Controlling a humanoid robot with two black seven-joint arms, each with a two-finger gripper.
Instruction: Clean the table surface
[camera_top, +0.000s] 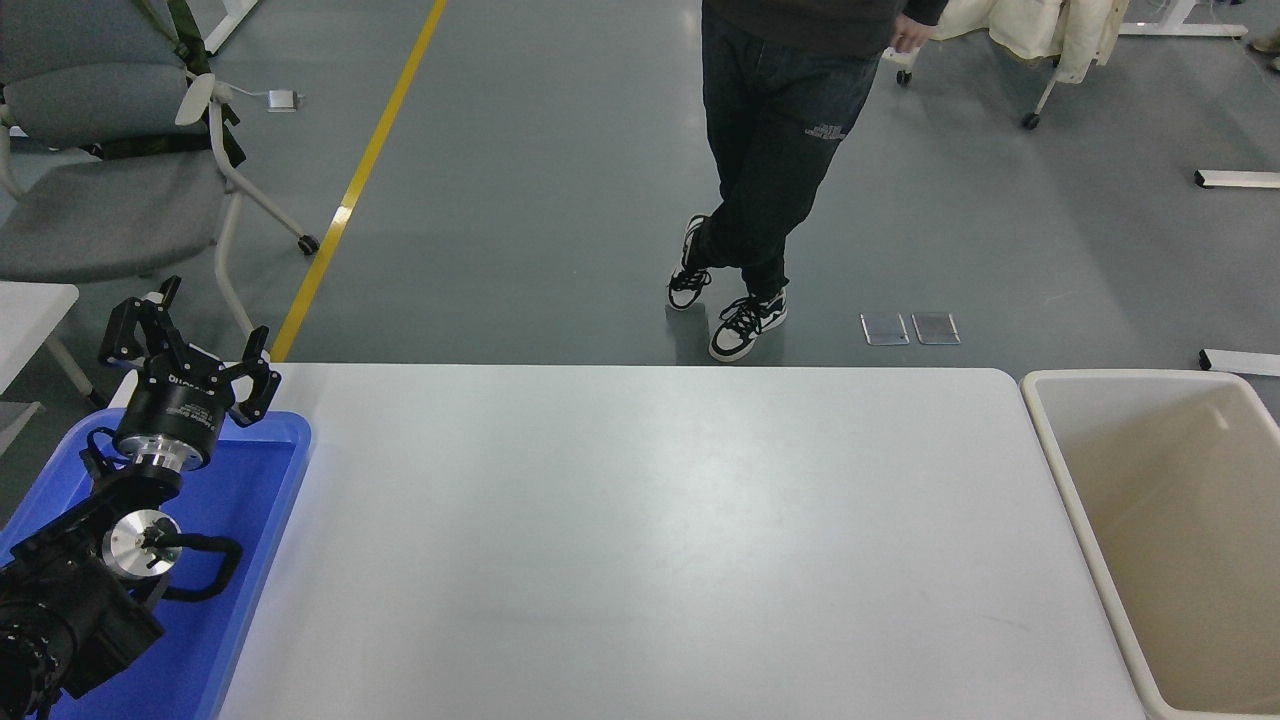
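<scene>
A blue tray lies left, a beige bin right.

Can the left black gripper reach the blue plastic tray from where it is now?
Probably yes. The left black gripper, open, hangs over the far end of the blue plastic tray, and nothing visible lies between them. The right arm is out of view.
</scene>
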